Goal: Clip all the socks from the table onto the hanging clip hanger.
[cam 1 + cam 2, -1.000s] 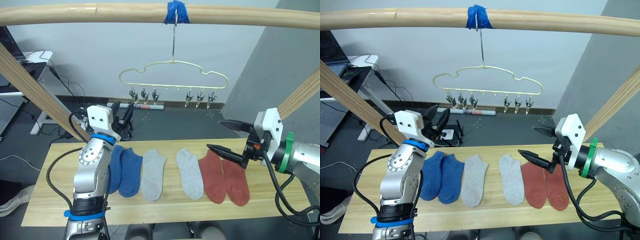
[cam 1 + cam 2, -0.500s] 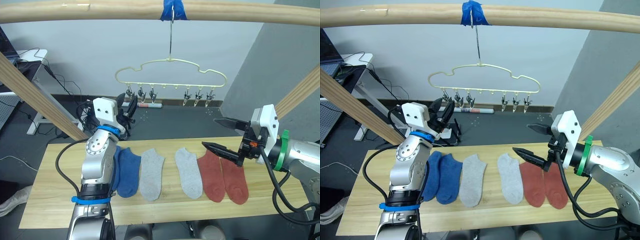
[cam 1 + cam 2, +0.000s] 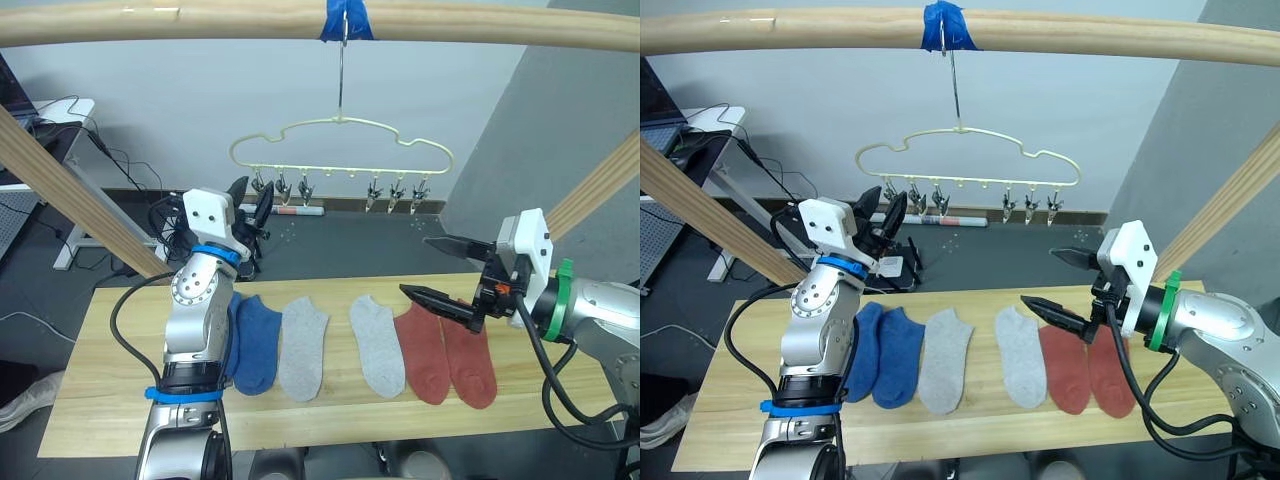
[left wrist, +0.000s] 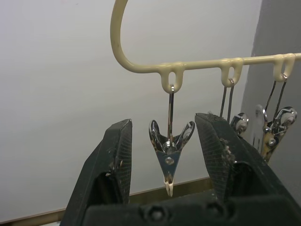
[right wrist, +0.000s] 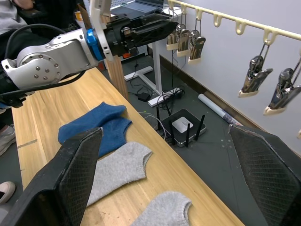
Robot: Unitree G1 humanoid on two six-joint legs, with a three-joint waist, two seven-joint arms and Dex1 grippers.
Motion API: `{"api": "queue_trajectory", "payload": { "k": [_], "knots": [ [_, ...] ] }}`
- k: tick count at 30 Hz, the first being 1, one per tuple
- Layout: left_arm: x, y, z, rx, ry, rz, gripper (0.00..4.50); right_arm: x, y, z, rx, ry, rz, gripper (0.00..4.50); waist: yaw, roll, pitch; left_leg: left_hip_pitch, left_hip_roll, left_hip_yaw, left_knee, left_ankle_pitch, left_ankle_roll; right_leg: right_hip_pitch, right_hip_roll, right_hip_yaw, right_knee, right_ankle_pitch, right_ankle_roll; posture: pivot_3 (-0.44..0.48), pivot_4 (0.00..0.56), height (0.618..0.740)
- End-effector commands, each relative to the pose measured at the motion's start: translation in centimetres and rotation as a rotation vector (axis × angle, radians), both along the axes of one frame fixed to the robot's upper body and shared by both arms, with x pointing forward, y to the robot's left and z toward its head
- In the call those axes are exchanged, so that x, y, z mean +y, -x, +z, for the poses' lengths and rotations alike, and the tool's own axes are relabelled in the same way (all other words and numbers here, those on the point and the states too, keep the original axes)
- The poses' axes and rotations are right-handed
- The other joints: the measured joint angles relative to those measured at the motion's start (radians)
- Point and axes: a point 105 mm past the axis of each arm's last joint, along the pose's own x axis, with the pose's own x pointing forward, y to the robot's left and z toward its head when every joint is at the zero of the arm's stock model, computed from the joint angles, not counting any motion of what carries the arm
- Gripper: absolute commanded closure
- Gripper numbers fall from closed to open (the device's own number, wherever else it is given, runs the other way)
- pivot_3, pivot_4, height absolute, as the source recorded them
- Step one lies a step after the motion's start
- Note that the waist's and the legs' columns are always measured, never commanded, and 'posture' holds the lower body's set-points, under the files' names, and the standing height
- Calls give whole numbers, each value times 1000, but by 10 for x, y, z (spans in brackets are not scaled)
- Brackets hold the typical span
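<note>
Leftmost blue sock point(image 3: 229, 340) partly behind the left arm, clip hanger point(image 4: 197, 63) cut off at picture edge

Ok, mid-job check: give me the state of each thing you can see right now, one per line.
left gripper: open, fingers either side of the end clip, not squeezing it.
right gripper: open, empty, above the red socks.
socks: all six flat on the table, none clipped.
clip hanger: hanging from the pole, all clips empty.

The two head views look forward and down over the table point(image 3: 90, 390) from nearly the same spot — both share the clip hanger point(image 3: 340, 150) at upper centre. The left wrist view sits close in front of one clip point(image 4: 170, 155), facing about level; the right wrist view looks across the socks point(image 5: 101, 129) from farther off.
</note>
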Motion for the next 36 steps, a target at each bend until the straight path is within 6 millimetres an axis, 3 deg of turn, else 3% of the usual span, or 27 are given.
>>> {"api": "queue_trajectory", "payload": {
  "k": [1, 14, 23, 25, 29, 31, 36],
  "knots": [
    [-1, -1, 10, -40, 0, -1, 2183, 4, 5, 8, -28, -7, 29, 0, 0, 0, 0, 0, 0, 0, 0, 0, 0, 0, 0, 0, 0, 0, 0, -253, 260, 740],
    [-6, -6, 14, -56, -6, -9, 2183, 6, 4, 10, -28, -17, 40, 0, 0, 0, 0, -1, 0, 0, 0, 0, 0, -1, 0, 0, 0, 0, 0, -253, 260, 740],
    [-5, -3, 13, -57, -9, -12, 4237, 6, 5, 9, -25, -17, 37, 0, 0, 0, 0, -1, 0, 0, 0, 0, 0, -1, 0, 0, 0, 0, 0, -256, 260, 740],
    [-4, -3, 13, -60, -15, -10, 4464, 5, 5, 9, -24, -17, 37, 0, -1, 0, 0, -1, 0, 0, 0, 0, 0, -1, 0, 0, 0, 0, 0, -256, 260, 740],
    [-3, 0, 15, -67, -29, -9, 4499, 4, 5, 4, -14, -7, 28, 0, 0, 0, 0, -1, 0, 0, 0, 0, 0, -1, 0, 0, 0, 0, 0, -247, 259, 740],
    [-2, 1, 15, -68, -36, -8, 4499, -3, 0, -6, 5, 16, -19, 0, 0, 0, 0, -1, 0, 0, -1, 0, 0, -1, 0, 0, -1, 0, 0, -244, 259, 740],
    [-2, 4, 18, -74, -63, -19, 4499, -58, -33, -57, 10, 144, -359, 0, 2, -1, 0, -1, 0, 0, -1, 0, 0, -1, -1, 0, -1, 0, 0, -239, 261, 740]
  ]
}}
